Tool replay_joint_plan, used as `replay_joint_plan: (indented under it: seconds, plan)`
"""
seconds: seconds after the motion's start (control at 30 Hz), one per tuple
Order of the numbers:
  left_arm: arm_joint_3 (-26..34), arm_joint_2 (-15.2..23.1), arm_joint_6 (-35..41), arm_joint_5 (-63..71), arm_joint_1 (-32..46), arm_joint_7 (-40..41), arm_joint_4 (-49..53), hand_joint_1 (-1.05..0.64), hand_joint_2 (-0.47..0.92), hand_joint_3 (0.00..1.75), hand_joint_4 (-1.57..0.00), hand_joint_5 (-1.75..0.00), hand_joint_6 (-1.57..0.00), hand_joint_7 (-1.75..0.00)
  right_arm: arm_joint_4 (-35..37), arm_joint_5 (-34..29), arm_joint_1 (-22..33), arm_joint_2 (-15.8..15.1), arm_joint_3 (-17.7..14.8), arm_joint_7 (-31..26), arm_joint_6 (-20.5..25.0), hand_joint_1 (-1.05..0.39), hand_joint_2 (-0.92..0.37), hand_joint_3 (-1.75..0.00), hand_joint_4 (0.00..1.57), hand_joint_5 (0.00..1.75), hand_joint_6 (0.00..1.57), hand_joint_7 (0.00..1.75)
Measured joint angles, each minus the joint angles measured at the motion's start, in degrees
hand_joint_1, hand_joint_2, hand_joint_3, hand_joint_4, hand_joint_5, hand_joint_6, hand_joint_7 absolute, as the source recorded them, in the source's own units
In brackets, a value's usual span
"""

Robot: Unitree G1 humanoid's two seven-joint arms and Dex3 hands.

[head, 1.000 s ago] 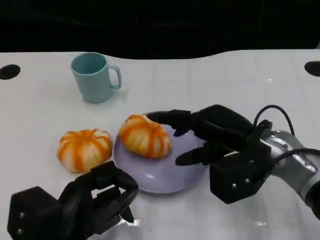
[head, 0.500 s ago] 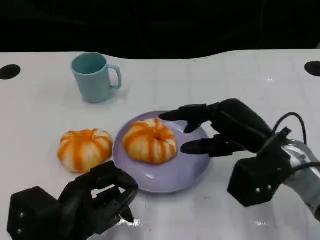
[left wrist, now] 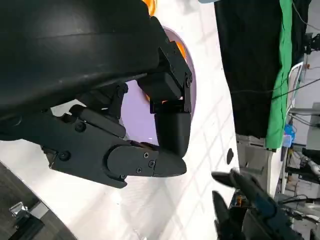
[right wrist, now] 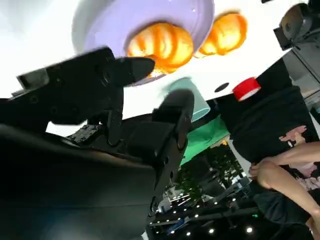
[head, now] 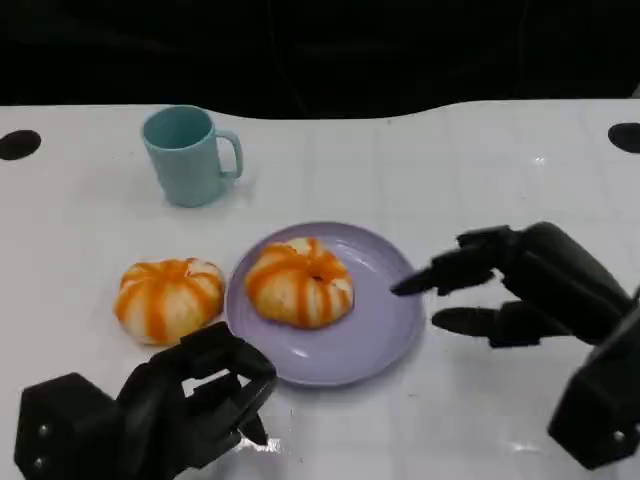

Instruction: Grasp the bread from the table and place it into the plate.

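White table (head: 420, 160) carries mug (head: 188, 155), plate (head: 375, 330), two breads (head: 168, 298).

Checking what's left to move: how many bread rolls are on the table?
2. One bread roll sits on the purple plate; the other roll lies on the table just left of the plate.
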Motion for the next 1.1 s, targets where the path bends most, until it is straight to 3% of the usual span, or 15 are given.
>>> replay_joint_plan:
  seconds: [0.13,0.27,0.43,0.67,1.1]
  plan:
    - [-0.03,-0.01,-0.02,0.01,0.0,0.0,0.03,-0.5,0.86,0.37,-0.74,-1.74,-0.75,-1.37,-1.3,-0.02,2.7,-2.28,-1.07,0.01,-2.17,-0.06,-0.41,-1.07,0.87,1.36,1.21,0.42]
    - [-0.05,0.0,-0.01,0.04,0.01,0.0,-0.02,-0.5,0.86,0.37,-0.73,-1.75,-0.75,-1.37,-2.89,-0.24,5.59,-4.03,-2.26,0.08,-2.45,-0.1,-0.38,-1.19,0.86,1.49,1.01,0.82]
    - [-0.14,0.07,-0.04,0.12,0.03,0.0,-0.04,-0.51,0.86,0.37,-0.73,-1.75,-0.74,-1.37,-7.06,-0.19,9.19,-5.96,-2.42,2.76,-0.57,-0.13,-0.39,-1.2,0.85,1.71,0.88,1.1]
    - [-0.11,0.29,-0.02,0.05,0.05,-0.02,-0.23,-0.51,0.86,0.37,-0.73,-1.75,-0.73,-1.38,-13.01,-0.04,13.64,-6.97,-2.49,6.32,4.07,-0.15,-0.35,-1.24,0.86,1.75,0.83,1.22]
    - [0.43,0.89,0.76,-0.41,0.13,-0.06,-0.27,-0.51,0.86,0.36,-0.71,-1.75,-0.73,-1.38,-12.07,-0.62,15.86,-5.07,-2.4,4.4,4.84,-0.17,-0.38,-1.27,0.88,1.75,0.72,1.42]
